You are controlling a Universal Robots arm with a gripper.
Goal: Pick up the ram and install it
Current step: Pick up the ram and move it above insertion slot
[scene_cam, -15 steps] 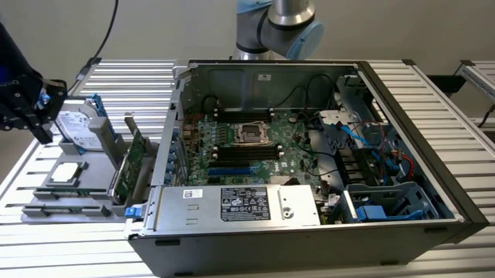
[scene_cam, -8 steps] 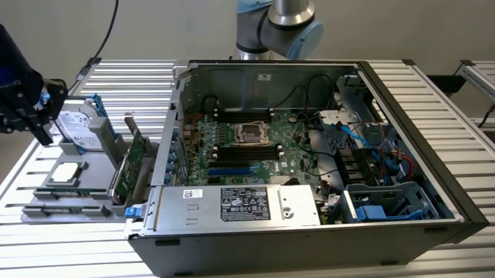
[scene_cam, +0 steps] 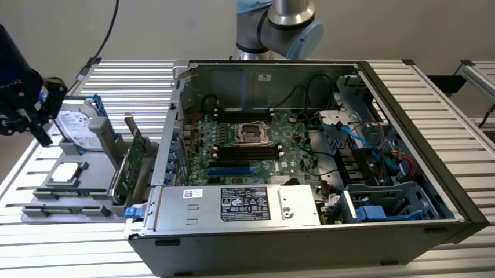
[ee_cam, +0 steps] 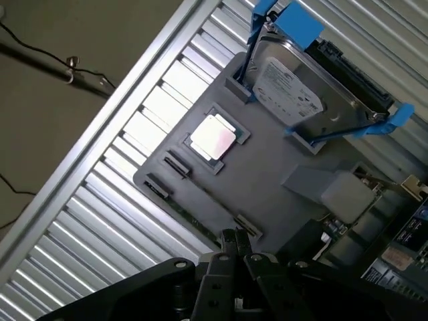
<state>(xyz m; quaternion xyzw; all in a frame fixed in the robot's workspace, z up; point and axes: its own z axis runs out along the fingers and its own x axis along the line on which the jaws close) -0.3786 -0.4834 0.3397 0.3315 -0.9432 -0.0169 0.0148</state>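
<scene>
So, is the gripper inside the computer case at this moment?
No, the gripper hangs above the gray tray, which lies outside the computer case, at the exterior view's left of it.

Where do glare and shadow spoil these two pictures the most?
Wrist view: glare washes the square silver processor chip almost white, and the ribbed aluminium table beside the flat grey plastic tray shines brightly. Exterior view: the chip also looks pale; lighting there is soft, without hard shadows.
</scene>
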